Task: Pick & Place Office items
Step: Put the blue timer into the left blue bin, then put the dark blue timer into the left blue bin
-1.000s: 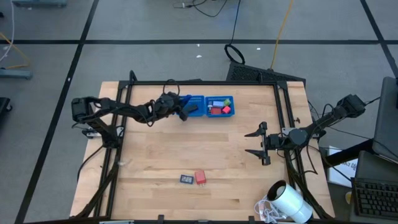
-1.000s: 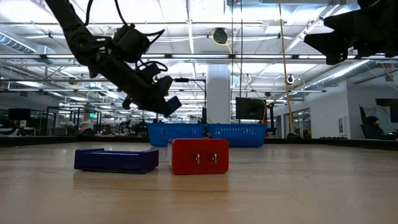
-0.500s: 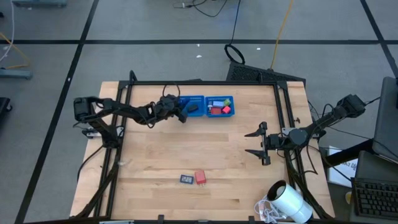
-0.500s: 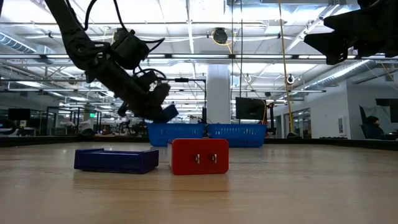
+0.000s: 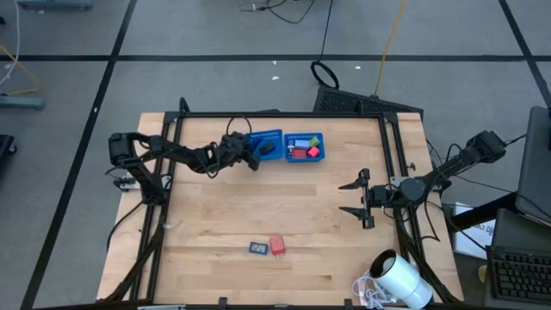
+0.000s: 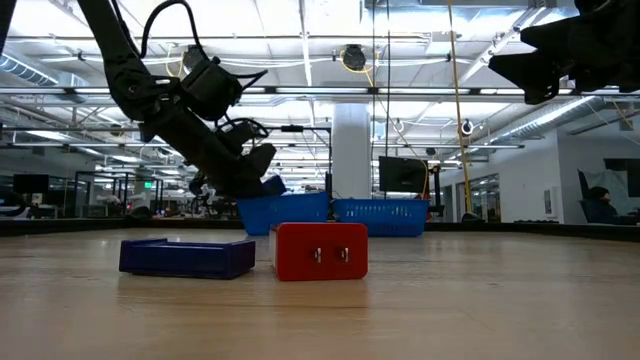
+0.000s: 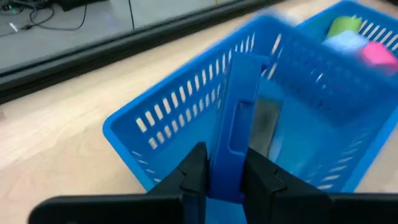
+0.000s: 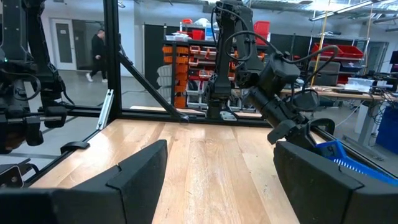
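One blue piece between left claw fingers

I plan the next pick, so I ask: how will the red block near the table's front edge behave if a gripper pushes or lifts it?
The red block looks boxy and flat-bottomed, so it would probably slide, not roll. It sits low and wide, so tipping seems unlikely. The dark blue piece lies close beside it, so a sideways push may shove that too.

A blue mesh two-part tray at the far edge of my wooden surface, a big white cylinder at the near right corner, a person walking beyond my frame
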You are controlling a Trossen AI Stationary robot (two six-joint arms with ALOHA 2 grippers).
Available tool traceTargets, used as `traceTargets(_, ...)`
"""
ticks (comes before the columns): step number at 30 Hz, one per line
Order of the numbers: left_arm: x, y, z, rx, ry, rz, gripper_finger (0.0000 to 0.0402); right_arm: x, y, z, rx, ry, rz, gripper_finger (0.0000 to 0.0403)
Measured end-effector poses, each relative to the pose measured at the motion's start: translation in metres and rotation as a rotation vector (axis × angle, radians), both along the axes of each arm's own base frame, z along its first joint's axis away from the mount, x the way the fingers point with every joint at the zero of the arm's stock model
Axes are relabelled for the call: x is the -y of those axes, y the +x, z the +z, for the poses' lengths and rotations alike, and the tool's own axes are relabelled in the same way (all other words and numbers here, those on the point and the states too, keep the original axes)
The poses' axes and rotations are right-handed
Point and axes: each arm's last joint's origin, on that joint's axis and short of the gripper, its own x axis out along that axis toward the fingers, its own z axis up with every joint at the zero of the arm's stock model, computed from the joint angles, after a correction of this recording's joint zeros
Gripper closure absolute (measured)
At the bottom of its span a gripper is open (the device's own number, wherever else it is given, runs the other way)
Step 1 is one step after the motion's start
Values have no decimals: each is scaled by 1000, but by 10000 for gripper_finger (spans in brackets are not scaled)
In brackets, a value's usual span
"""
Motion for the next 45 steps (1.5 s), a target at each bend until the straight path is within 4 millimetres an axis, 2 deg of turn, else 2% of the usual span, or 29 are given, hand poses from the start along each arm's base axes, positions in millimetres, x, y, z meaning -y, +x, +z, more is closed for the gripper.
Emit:
traceTargets(5, 0, 0, 0, 4, 1, 0, 325, 0, 0, 0, 0, -1, 0, 121)
traceTargets(13, 0, 0, 0, 3, 0, -6, 337, 0, 0, 0, 0, 0, 0, 121)
traceTargets(22, 0, 1, 0, 7, -9, -21, 262, 0, 0, 0, 0, 0, 0, 121)
traceTargets(27, 0, 1, 2, 16, -3, -28, 236, 0, 0, 0, 0, 0, 0, 121)
traceTargets(32, 0, 1, 14, 66, 16, -30, 224, 0, 0, 0, 0, 0, 0, 121)
traceTargets(39, 4, -1, 37, 150, 44, -38, 228, 0, 0, 0, 0, 0, 0, 121)
traceTargets(45, 18, -3, 63, 259, 23, -179, 237, 0, 0, 0, 0, 0, 0, 121)
